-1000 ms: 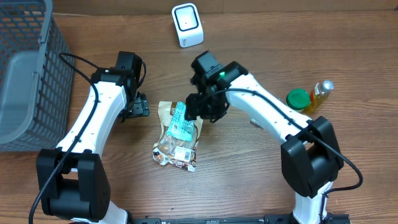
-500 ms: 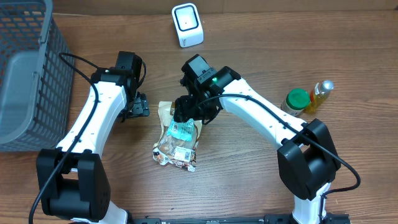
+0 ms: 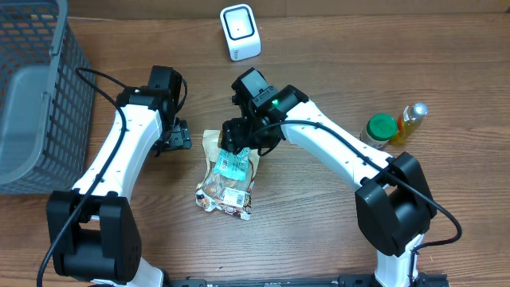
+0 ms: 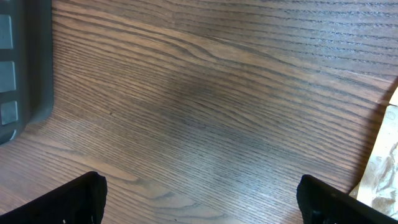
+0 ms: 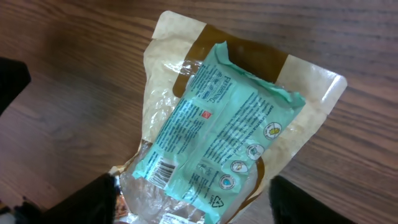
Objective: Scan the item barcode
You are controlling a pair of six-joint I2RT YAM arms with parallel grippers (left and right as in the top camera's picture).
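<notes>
The item, a teal packet (image 3: 230, 162), lies flat on a brown-and-clear bag (image 3: 225, 191) at the table's middle. In the right wrist view the teal packet (image 5: 217, 130) shows its printed side, with a barcode (image 5: 163, 169) near its lower left end. My right gripper (image 3: 243, 143) hovers over the packet's upper end; in its own view this gripper (image 5: 196, 202) stands open, its fingers either side of the packet and not touching it. The white scanner (image 3: 240, 32) stands at the back. My left gripper (image 3: 177, 137) is open over bare wood (image 4: 199, 199), left of the bag.
A grey mesh basket (image 3: 32, 96) fills the far left, its dark wall (image 4: 25, 62) at the edge of the left wrist view. A green-capped jar (image 3: 381, 127) and a yellow bottle (image 3: 412, 121) stand at the right.
My right gripper has shifted left over the packet's upper end and its jaws have spread wider. The packet lies on the bag. The left arm has not moved.
</notes>
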